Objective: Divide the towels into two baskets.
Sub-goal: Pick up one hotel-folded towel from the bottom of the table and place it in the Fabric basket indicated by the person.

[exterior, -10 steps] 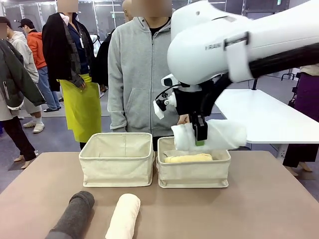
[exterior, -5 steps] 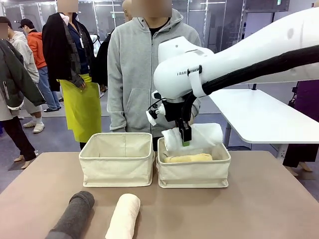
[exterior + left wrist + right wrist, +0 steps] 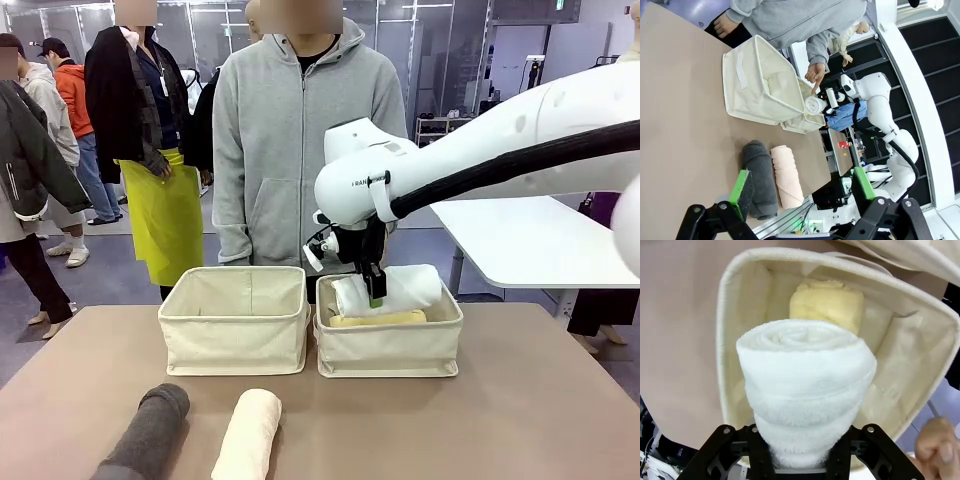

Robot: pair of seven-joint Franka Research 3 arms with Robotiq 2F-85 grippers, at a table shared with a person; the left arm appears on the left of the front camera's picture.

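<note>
grips white towel (image 3: 408,287) in right end effector (image 3: 374,291), just over pale yellow towel (image 3: 378,319) in basket (image 3: 390,352) at tabletop's (image 3: 520,420) 1 o'clock. holds left end effector (image 3: 801,186) wide above dark grey towel (image 3: 150,432) and cream towel (image 3: 247,432) at 7 o'clock.

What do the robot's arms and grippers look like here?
The right arm is a rounded white shell with small dark lettering and a black cable strapped along it. The right gripper is black with green pads. The left gripper has black linked fingers and green pads.
</note>
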